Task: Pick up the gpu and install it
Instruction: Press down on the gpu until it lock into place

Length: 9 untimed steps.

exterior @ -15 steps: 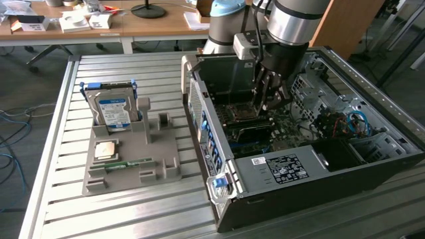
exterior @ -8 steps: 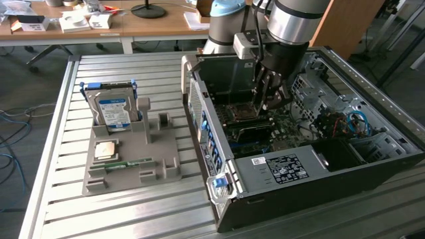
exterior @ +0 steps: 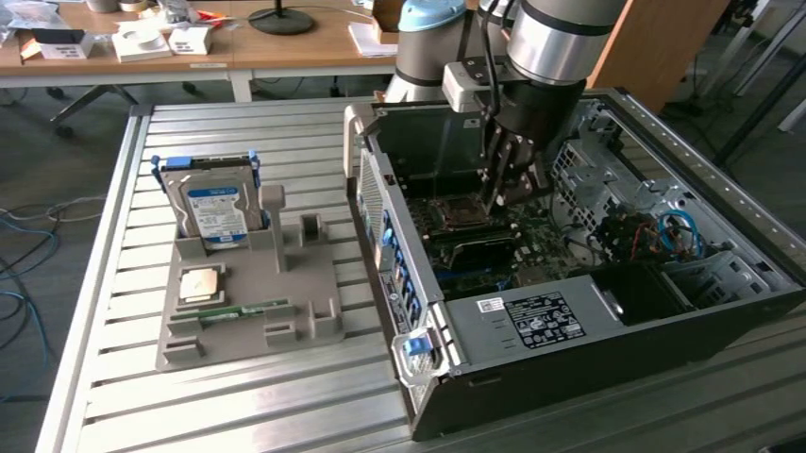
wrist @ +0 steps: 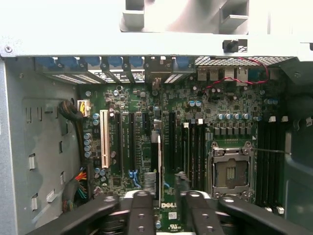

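The gpu (wrist: pixel 158 156) shows edge-on in the wrist view as a thin dark card standing upright in a slot of the green motherboard (wrist: pixel 230 112), its bracket end toward the case's rear wall. My gripper (wrist: pixel 166 198) straddles the card, one finger on each side. The fingers (wrist: pixel 142 210) stand apart, with a gap wider than the card, so the gripper is open. In the exterior view the gripper (exterior: pixel 504 193) reaches down into the open computer case (exterior: pixel 529 321), and the card is in plain view below it.
A grey holder tray (exterior: pixel 252 330) on the slatted table at the exterior view's left carries a hard drive (exterior: pixel 214 212), a square chip (exterior: pixel 202 283) and a green memory stick (exterior: pixel 240 310). Case walls, cables (wrist: pixel 73 112) and the CPU socket (wrist: pixel 231 171) surround the gripper.
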{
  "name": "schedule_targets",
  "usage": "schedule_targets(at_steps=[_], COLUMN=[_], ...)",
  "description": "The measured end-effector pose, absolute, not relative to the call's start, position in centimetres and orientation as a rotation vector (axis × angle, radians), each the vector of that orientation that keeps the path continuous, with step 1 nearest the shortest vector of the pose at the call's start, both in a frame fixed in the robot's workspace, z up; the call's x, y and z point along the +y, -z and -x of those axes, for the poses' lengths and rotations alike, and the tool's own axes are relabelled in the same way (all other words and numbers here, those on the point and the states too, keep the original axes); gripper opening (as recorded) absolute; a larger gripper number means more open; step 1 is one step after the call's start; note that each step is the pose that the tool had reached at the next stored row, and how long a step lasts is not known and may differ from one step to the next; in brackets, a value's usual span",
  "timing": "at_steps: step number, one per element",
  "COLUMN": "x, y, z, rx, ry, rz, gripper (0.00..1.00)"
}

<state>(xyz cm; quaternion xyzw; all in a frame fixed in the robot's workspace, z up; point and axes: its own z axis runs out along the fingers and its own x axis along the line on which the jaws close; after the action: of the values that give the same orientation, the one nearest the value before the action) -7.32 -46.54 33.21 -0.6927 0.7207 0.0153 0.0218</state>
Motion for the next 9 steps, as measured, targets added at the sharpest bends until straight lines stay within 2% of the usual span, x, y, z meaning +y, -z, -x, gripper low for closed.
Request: schedule_targets(at_steps=[1, 2, 5, 6, 9], x=[-46.54, -46.54, -46.54, -46.54, -46.54], y=[-33.21, -33.21, -33.21, -33.21, -33.21], z=[7.32, 7.32, 7.32, 7.32, 7.32], rx=[2.233, 2.233, 2.233, 2.233, 2.233], ry=[-0.047, -0.047, -0.047, -0.047, -0.047], rz=[2.146, 2.146, 2.146, 2.146, 2.146], gripper=[0.32, 0.25, 0.24, 0.17, 0.17])
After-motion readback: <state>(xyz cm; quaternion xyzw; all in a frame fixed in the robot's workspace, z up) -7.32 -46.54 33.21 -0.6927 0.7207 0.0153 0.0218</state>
